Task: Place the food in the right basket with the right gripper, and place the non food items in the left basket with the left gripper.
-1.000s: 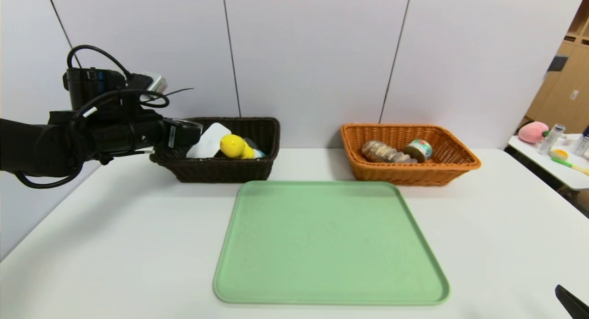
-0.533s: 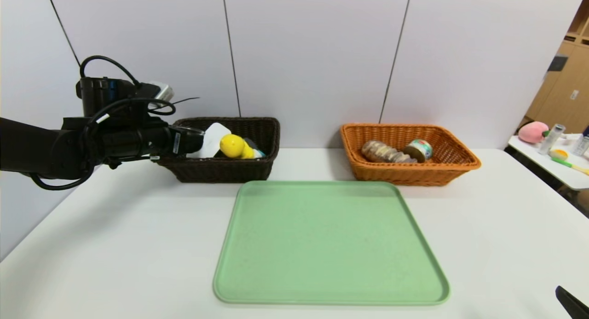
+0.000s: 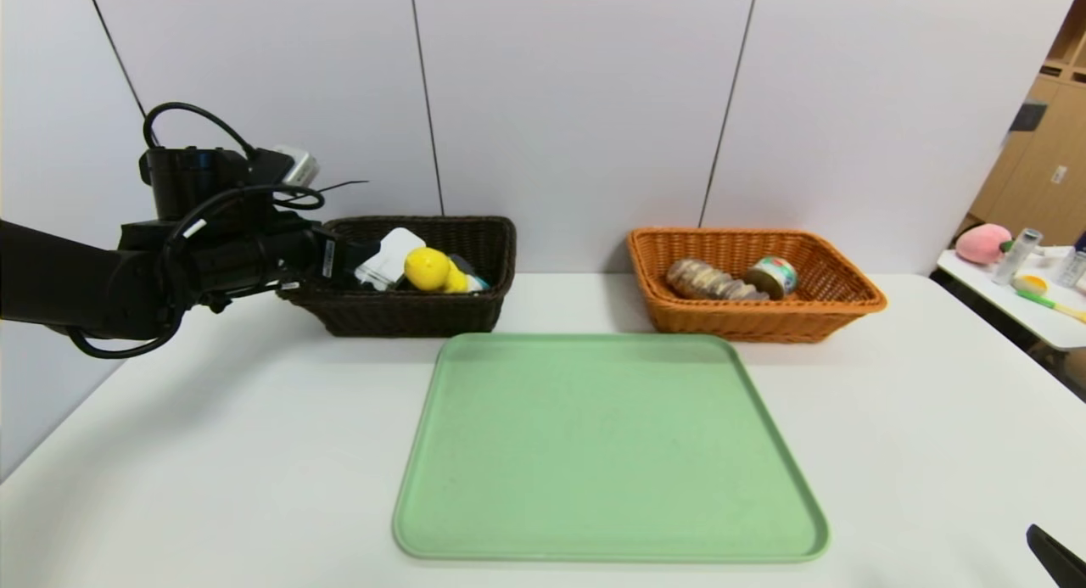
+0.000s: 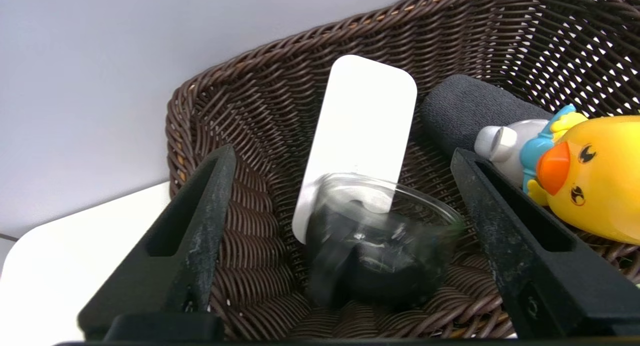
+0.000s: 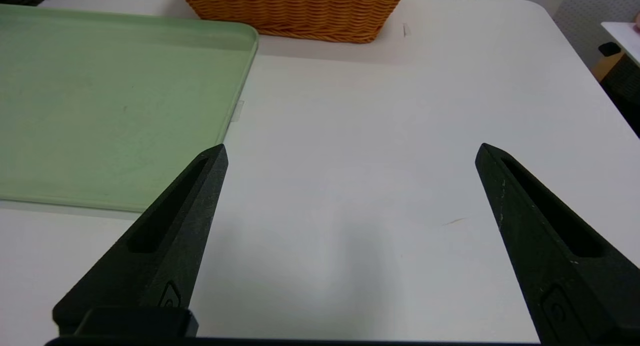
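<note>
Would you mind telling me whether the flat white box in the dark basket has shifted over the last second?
Yes. The flat white box now lies lower against the dark basket, its top corner still below the back rim.

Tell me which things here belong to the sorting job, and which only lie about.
Job:
dark basket
orange basket
glass cup
white box
grey cloth
duck toy
bread roll
tin

Lying about:
green tray
pink plush
</note>
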{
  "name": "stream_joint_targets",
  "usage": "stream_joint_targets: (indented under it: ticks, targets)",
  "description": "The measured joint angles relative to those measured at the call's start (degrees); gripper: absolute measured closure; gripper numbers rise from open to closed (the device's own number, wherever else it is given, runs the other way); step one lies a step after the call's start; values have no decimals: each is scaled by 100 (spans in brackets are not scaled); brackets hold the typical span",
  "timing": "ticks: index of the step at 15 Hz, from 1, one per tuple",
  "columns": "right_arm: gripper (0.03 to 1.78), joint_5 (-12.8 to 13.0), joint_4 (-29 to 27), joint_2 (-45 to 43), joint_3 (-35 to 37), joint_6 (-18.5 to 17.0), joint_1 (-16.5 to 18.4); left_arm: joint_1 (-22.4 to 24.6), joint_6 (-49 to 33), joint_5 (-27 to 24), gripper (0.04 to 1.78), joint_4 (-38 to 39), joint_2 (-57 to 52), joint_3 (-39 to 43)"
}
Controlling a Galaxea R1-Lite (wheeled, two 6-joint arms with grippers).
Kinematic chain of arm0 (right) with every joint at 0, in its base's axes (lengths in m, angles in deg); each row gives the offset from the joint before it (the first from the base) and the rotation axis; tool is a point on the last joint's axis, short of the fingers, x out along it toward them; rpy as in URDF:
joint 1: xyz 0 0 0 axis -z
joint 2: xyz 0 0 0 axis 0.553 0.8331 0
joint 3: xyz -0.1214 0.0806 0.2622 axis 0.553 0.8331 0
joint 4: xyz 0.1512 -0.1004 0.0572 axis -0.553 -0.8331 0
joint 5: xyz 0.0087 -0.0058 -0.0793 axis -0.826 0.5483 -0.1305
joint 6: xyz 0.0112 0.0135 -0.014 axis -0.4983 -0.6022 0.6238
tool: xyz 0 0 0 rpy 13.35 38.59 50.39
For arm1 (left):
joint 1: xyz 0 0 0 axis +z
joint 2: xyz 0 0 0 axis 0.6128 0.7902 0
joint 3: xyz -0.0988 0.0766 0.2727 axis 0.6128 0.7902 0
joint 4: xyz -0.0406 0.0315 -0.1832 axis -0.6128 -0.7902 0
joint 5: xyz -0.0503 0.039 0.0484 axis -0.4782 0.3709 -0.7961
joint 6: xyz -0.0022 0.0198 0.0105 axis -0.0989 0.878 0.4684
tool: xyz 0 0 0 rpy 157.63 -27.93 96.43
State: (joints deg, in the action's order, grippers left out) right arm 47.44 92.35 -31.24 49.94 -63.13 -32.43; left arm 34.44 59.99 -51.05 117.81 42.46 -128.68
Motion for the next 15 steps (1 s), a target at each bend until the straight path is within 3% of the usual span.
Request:
stream_joint_targets:
  ticks: [5, 10, 12, 15]
  targets:
    - [10, 2, 2, 5, -57, 0, 0, 2, -118, -20, 20, -317, -391, -35]
    - [10, 74, -56, 33, -477, 10, 6, 176, -369, 5, 16, -1591, -1860, 85]
    - [10, 127, -430, -11, -872, 46, 30, 322, -385, 22, 15, -2105, -2699, 386]
    - [10, 140, -1640, -424, -1560, 94, 59, 439, -383, 27, 15, -2498, -4173, 1346]
